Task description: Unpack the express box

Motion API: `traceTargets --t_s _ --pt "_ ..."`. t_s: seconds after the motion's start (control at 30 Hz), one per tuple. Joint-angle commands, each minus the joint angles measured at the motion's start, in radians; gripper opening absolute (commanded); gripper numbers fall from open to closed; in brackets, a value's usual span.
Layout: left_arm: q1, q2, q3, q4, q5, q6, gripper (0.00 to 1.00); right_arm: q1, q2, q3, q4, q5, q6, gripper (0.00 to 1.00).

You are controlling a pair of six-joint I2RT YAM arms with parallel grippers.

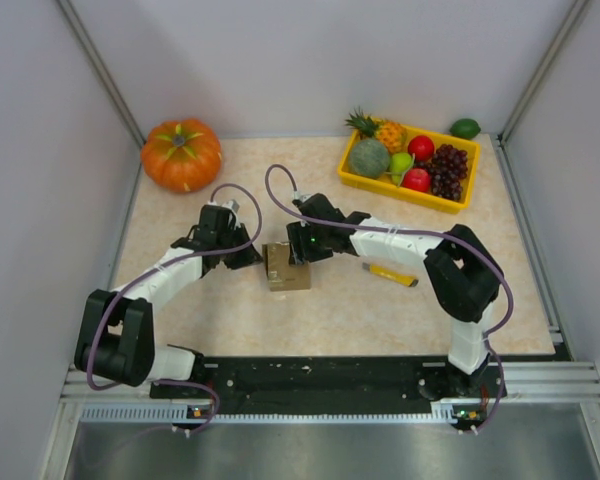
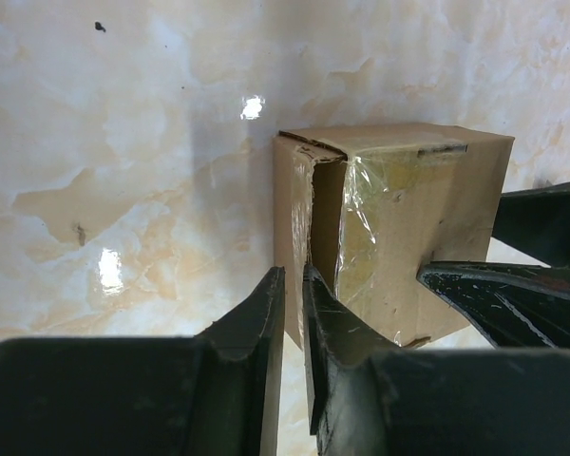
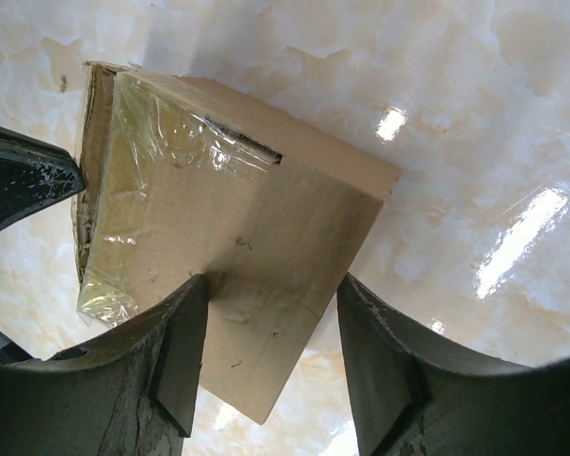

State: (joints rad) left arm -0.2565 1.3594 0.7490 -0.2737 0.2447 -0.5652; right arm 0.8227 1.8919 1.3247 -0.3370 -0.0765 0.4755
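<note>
The express box [image 1: 287,268] is a small brown cardboard carton with clear tape, lying mid-table. In the left wrist view the box [image 2: 408,218] has one side flap torn loose. My left gripper [image 2: 293,275] is shut on the edge of that flap, at the box's left side [image 1: 252,256]. My right gripper [image 1: 300,250] is half shut over the box's far right part. In the right wrist view [image 3: 271,285] its left finger [image 3: 185,332] presses on the box's top face [image 3: 256,218], and its other finger hangs off the box edge.
A yellow pen-like tool [image 1: 390,274] lies right of the box. An orange pumpkin [image 1: 181,154] sits at the back left. A yellow tray [image 1: 395,192] of fruit stands at the back right, with a green lime [image 1: 465,128] beside it. Walls close in both sides.
</note>
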Motion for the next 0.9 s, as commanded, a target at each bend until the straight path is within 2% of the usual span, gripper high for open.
traceTargets --t_s 0.0,0.13,0.27,0.37,0.47,0.57,0.63,0.7,0.87 --pt "0.013 0.0 0.001 -0.032 -0.026 0.044 0.19 -0.002 0.038 0.005 -0.089 0.1 -0.023 0.53" --pt "0.013 -0.011 0.032 -0.019 0.103 0.05 0.27 0.0 0.039 0.01 -0.089 0.095 -0.021 0.53" --pt "0.011 -0.009 0.049 -0.024 0.145 0.05 0.32 0.0 0.044 0.016 -0.088 0.093 -0.02 0.53" --pt "0.01 -0.008 0.039 -0.016 0.16 0.045 0.44 0.0 0.05 0.019 -0.089 0.09 -0.018 0.53" --pt "0.011 -0.017 0.024 -0.01 0.15 0.041 0.47 0.0 0.052 0.022 -0.089 0.089 -0.015 0.53" --pt "0.011 -0.013 0.018 -0.019 0.139 0.042 0.44 -0.002 0.052 0.025 -0.089 0.087 -0.014 0.53" --pt "0.011 -0.003 0.016 -0.033 0.107 0.042 0.37 -0.002 0.053 0.027 -0.089 0.089 -0.014 0.53" --pt "0.011 -0.002 0.01 -0.056 0.079 0.036 0.34 0.0 0.055 0.027 -0.088 0.087 -0.012 0.53" --pt "0.011 -0.014 -0.053 -0.007 0.094 0.008 0.34 0.0 0.061 0.025 -0.089 0.084 -0.006 0.53"
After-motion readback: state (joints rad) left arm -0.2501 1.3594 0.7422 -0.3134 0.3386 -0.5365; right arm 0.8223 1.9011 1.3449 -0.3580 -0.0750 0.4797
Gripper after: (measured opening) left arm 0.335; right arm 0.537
